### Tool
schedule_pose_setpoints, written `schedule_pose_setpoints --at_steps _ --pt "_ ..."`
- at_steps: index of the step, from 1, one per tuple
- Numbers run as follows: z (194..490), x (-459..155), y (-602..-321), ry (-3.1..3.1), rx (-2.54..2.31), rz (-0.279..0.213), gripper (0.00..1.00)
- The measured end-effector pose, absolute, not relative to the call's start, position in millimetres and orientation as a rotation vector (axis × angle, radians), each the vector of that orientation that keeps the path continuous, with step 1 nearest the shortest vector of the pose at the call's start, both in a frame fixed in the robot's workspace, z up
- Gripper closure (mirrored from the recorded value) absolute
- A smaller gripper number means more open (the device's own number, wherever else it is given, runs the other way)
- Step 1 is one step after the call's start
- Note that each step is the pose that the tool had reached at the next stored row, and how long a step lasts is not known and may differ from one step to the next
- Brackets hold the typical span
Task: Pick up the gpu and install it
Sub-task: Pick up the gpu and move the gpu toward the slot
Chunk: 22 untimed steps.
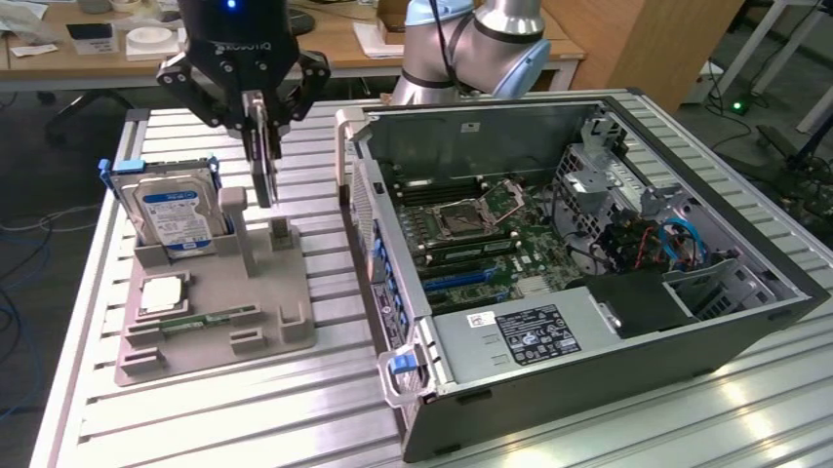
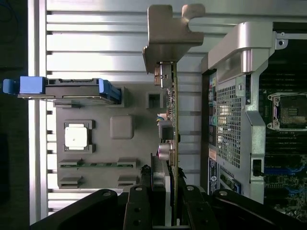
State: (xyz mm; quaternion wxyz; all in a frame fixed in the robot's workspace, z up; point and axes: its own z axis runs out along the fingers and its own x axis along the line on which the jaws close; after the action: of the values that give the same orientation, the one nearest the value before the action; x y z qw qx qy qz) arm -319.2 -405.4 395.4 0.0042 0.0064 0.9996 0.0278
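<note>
The claw [image 1: 261, 115] is closed partway on the gpu [image 1: 267, 171], pinching the thin card near its middle so that it hangs edge-down over the grey holder [image 1: 228, 283], which lies toward the bench [image 1: 209, 409] edge on the exterior view's left. The card's lower end looks just clear of the holder's upright post, though I cannot tell whether a gap is really there. If it is not, a sideways move could drag the card against the post and twist it in the grip. The hold is narrow and far from the silver bracket [image 2: 168, 33], so the long free end could swing or slip during a quick move. The open computer case [image 1: 729, 322] stands just beside the holder, its near wall [image 2: 240, 52] rising between the card and the motherboard [image 1: 521, 234]. A low crossing could knock the bracket on that rim. A tilted card would likely miss its slot or jam.
</note>
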Motion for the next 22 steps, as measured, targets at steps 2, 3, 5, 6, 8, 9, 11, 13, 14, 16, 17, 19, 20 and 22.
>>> schedule_pose_setpoints --at_steps 2,3,5,6,8,9,11,13,14,16,17,19,20,22 --pt "396.9 -319.2 -405.4 3.132 0.02 0.087 0.72" --pt "397.6 -319.2 -405.4 3.132 0.02 0.087 0.72" --pt "399.0 -319.2 -405.4 3.132 0.02 0.087 0.72" --pt "399.7 -319.2 -405.4 3.132 0.02 0.087 0.72" --pt "401.6 -319.2 -405.4 3.132 0.02 0.087 0.72" --pt "402.5 -319.2 -405.4 3.132 0.02 0.087 0.72" --pt "404.3 -319.2 -405.5 3.132 0.02 0.088 0.72" --pt "406.3 -319.2 -405.5 3.132 0.02 0.088 0.72" --pt "407.2 -319.2 -405.5 3.132 0.02 0.089 0.72" --pt "409.3 -319.2 -405.5 3.132 0.02 0.089 0.72" --pt "410.3 -319.2 -405.5 3.132 0.02 0.089 0.72" --pt "410.6 -319.2 -405.5 3.132 0.02 0.089 0.72" --pt "410.7 -319.2 -405.5 3.132 0.02 0.089 0.72" --pt "410.7 -319.2 -405.5 3.132 0.02 0.089 0.72"
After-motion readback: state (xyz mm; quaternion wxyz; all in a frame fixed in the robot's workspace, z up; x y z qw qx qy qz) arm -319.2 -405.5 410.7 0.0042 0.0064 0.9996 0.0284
